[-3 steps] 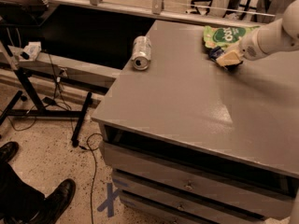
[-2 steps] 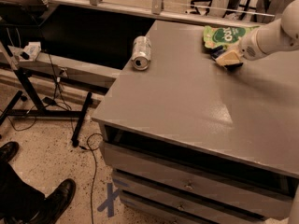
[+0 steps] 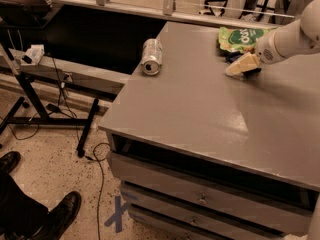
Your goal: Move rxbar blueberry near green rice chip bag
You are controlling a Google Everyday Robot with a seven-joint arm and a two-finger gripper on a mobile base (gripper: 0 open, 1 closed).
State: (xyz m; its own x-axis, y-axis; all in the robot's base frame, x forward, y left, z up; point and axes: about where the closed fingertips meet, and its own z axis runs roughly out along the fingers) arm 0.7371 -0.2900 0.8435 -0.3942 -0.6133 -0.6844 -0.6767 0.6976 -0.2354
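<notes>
The green rice chip bag (image 3: 242, 38) lies at the far right of the grey table top (image 3: 200, 109). My gripper (image 3: 241, 65) is low over the table right in front of the bag, at the end of the white arm (image 3: 292, 38) that comes in from the right. A small dark piece of the rxbar blueberry (image 3: 233, 57) shows under the gripper, next to the bag's near edge. Most of the bar is hidden by the gripper.
A silver soda can (image 3: 151, 56) lies on its side near the table's left edge. The table has drawers (image 3: 200, 200) below its front. A black stand (image 3: 30, 99) with cables is on the floor at left. A person's black shoes (image 3: 55, 215) are at the bottom left.
</notes>
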